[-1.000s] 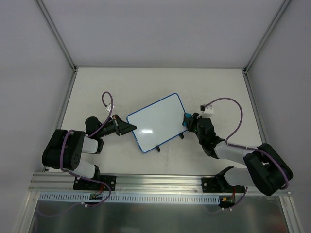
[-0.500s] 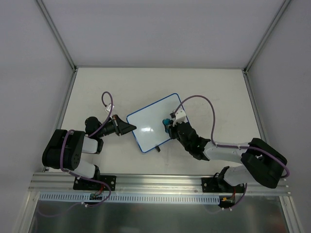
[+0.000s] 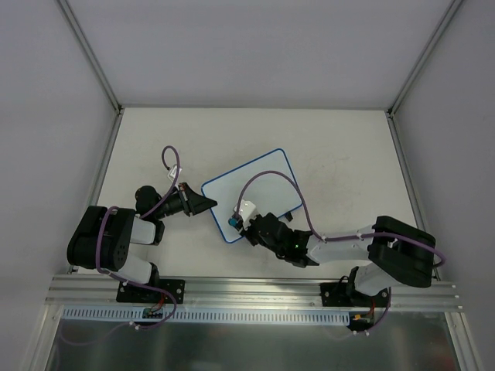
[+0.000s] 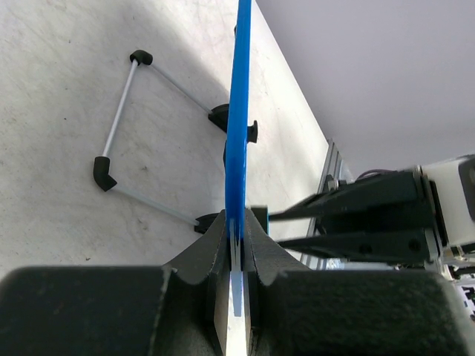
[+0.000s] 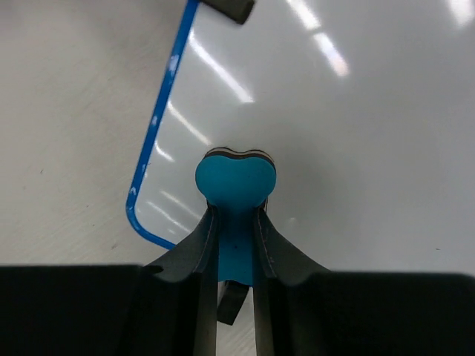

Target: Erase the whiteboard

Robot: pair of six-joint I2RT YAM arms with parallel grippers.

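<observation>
The whiteboard [image 3: 259, 185], white with a thin blue rim, lies tilted in the middle of the table; I see no marks on it. My left gripper [image 3: 210, 204] is shut on its left edge, and in the left wrist view the blue rim [image 4: 239, 111] runs up from between the fingers [image 4: 236, 222]. My right gripper [image 3: 236, 222] is shut on the small blue eraser [image 3: 232, 222] and holds it on the board near its near-left corner. In the right wrist view the eraser [image 5: 236, 182] rests on the white surface [image 5: 356, 111], close to the rounded blue corner.
A thin wire stand with black feet [image 4: 122, 119] sits under the board on the left wrist's side. The right arm's purple cable [image 3: 271, 176] loops over the board. The aluminium rail [image 3: 255, 290] runs along the near edge of the table.
My right gripper has swept the eraser across the board from its right edge to its near-left corner. The left gripper and the board have not moved.
</observation>
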